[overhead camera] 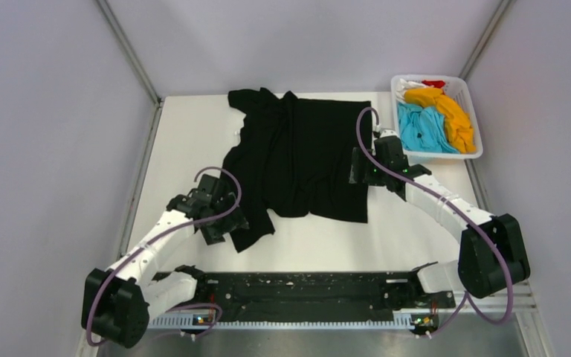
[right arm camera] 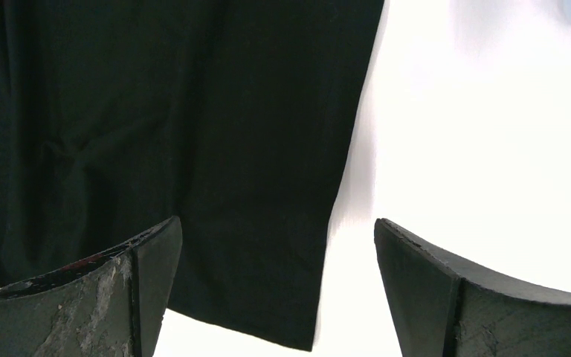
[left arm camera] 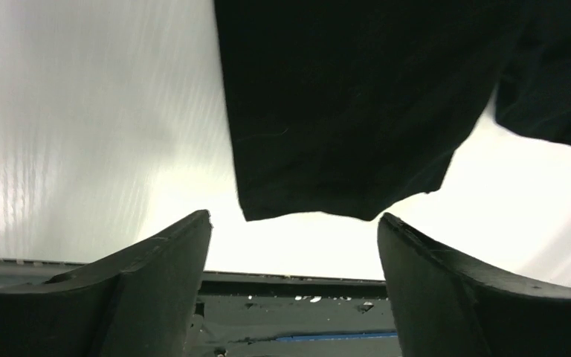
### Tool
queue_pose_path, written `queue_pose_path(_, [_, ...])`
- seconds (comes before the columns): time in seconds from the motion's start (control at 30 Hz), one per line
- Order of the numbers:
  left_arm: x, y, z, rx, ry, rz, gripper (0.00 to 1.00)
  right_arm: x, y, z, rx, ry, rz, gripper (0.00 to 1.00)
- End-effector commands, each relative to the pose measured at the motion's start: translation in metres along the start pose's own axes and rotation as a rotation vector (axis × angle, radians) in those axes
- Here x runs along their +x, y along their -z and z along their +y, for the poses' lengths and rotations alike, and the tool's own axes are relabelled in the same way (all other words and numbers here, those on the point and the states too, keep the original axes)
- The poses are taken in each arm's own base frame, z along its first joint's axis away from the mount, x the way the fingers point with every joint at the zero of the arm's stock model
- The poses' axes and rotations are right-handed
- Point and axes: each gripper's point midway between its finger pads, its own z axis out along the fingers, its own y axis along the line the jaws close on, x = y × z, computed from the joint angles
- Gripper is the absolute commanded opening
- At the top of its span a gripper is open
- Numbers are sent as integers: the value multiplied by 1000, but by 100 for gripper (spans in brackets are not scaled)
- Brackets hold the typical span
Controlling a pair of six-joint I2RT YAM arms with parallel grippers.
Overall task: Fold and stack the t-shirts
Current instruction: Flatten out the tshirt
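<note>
A large black t-shirt point(overhead camera: 297, 152) lies spread on the white table, rumpled along its left side. My left gripper point(overhead camera: 227, 227) is open and empty above its near left corner, which shows in the left wrist view point(left arm camera: 342, 111) just beyond the fingertips. My right gripper point(overhead camera: 360, 167) is open and empty over the shirt's right edge; the right wrist view shows that edge and near corner point(right arm camera: 253, 186) between the fingers. An orange shirt point(overhead camera: 450, 115), a sky-blue shirt point(overhead camera: 424, 130), a white shirt point(overhead camera: 410, 84) and a red shirt point(overhead camera: 434, 83) lie bunched in the basket.
A white plastic basket point(overhead camera: 470, 152) stands at the back right of the table. A black rail point(overhead camera: 305, 290) runs along the near edge between the arm bases. Grey walls close in the table on the left, right and back.
</note>
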Motion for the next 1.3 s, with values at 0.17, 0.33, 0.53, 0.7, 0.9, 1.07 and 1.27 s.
queue_pose_path(0.17, [36, -19, 16, -74, 44, 106, 68, -11, 2, -1, 14, 13, -52, 99])
queue_pose_path(0.33, [39, -32, 14, -77, 27, 135, 56, -8, 2, -3, 22, 14, -46, 99])
queue_pose_path(0.53, [35, -45, 23, -146, 16, 134, 49, -8, 3, -4, 26, 15, -49, 99])
queue_pose_path(0.7, [24, -48, 28, -198, -1, 89, 48, -8, 3, -4, 25, 15, -47, 99])
queue_pose_path(0.9, [24, -60, 18, -167, -8, 114, 40, -9, 4, -4, 24, 17, -50, 98])
queue_pose_path(1.07, [26, -71, 11, -149, -17, 153, 35, -11, 6, -4, 24, 17, -61, 98])
queue_pose_path(1.27, [19, -80, 3, -138, -34, 146, 23, -11, 6, -5, 29, 22, -61, 98])
